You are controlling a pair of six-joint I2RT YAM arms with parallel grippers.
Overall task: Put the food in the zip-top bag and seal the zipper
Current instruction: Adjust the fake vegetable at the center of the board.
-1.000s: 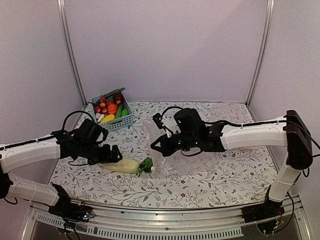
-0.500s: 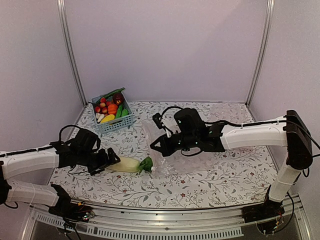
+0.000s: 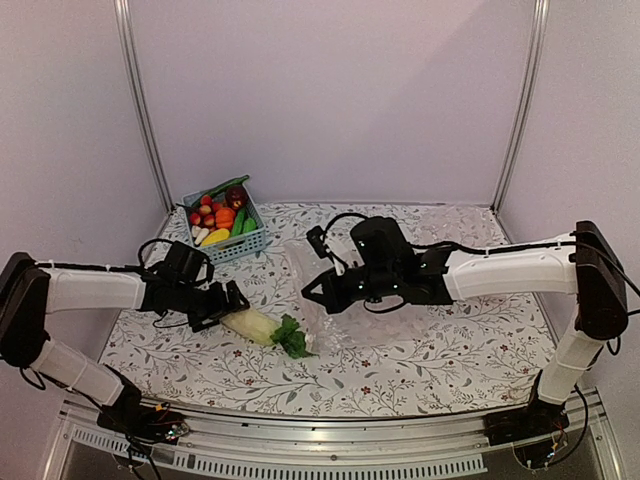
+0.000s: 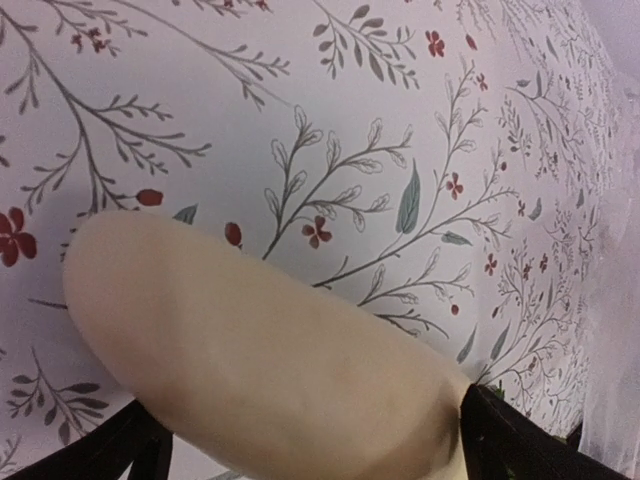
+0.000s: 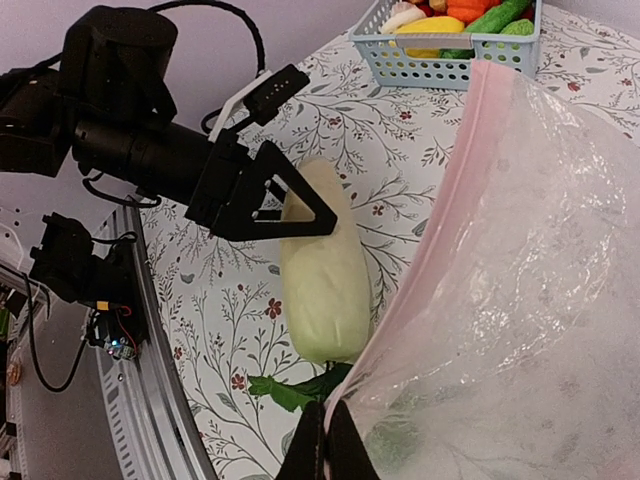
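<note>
Cream-white long toy vegetable with a green leafy tuft lies, seen from above, on the white flower-printed tablecloth. Its leaves meet the near edge of the crinkly transparent zip-top bag, whose outline is hard to trace. The left gripper stands spread wide at the vegetable's blunt end. The right gripper is at the bag's edge. A blue plastic lattice basket of toy produce sits well behind.

Left wrist: the smooth, matt, rounded end fills the lower frame, blurred, between two black fingers cut off at the corners; contact cannot be told.

Right wrist: its own fingers are pressed together on the faintly pink zipper strip. The vegetable lies outside the bag, just beside its mouth, its leaves partly veiled by film
</note>
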